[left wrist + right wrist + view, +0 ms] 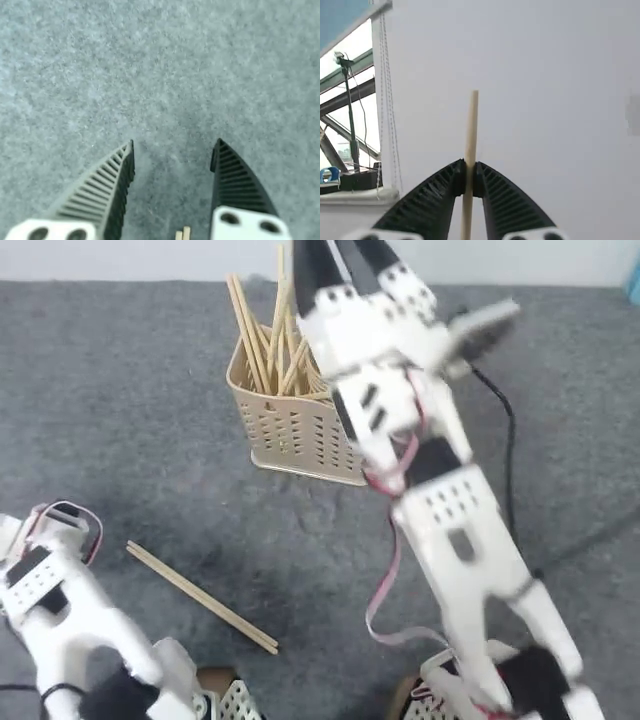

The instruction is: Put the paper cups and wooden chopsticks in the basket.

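A beige slotted basket (290, 430) stands at the back middle of the grey mat with several wooden chopsticks (262, 350) upright in it. A pair of chopsticks (200, 597) lies flat on the mat in front of it, to the left. My right arm (400, 390) is raised high beside and above the basket. My right gripper (469, 172) is shut on a single chopstick (471, 125) that points up at a white wall. My left gripper (172, 150) hangs open low over the bare mat, with the ends of a chopstick pair (182, 233) just behind its fingers. My left arm (50, 590) is at the front left.
A black cable (505, 430) runs over the mat to the right of the basket. A pink ribbon cable (385, 590) hangs from the right arm. The arm bases (230, 700) stand at the front edge. Grey mat (120, 410) lies open to the left of the basket.
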`<state>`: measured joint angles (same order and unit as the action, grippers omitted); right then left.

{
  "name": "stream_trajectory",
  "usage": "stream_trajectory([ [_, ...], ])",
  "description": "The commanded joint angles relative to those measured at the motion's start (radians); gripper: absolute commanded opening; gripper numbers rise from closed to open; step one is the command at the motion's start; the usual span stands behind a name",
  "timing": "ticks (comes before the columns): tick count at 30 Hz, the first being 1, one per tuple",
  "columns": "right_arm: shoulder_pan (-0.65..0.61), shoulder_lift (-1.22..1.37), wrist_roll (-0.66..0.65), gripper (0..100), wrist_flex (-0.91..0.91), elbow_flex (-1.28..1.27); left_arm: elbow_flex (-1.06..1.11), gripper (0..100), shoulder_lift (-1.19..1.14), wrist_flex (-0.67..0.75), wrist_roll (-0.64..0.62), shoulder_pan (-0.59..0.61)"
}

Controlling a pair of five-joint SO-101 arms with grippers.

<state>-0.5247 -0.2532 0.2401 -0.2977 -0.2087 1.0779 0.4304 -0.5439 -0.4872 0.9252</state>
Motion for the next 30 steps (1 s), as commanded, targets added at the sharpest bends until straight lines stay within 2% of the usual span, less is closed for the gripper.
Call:
stream_trajectory([
  [1,0.013,0.128,0.005,0.7,-0.031,0.106,0.004,23,0.044,0.044,0.008,-0.006],
  [7,0.007,0.272,0.002,0.9,-0.022,0.103,0.004,23,0.043,0.046,0.008,-0.006],
  [10,0.004,0.282,0.002,6.8,0.041,0.104,0.004,23,0.043,0.046,0.008,-0.006],
  [13,-0.019,0.259,0.002,15.8,0.243,0.143,0.004,23,0.043,0.046,0.008,-0.006],
  [15,-0.028,0.236,0.006,17.5,0.364,0.173,0.004,23,0.043,0.046,0.008,-0.006],
  [18,-0.035,0.173,0.009,14.7,0.535,0.221,0.004,23,0.043,0.041,0.012,-0.008],
  [23,-0.044,-0.013,0.009,8.3,0.845,0.230,0.004,23,0.049,-0.025,0.120,-0.078],
  [30,-0.036,-0.242,0.006,7.4,1.351,0.230,0.004,23,0.043,-0.025,0.124,-0.095],
])
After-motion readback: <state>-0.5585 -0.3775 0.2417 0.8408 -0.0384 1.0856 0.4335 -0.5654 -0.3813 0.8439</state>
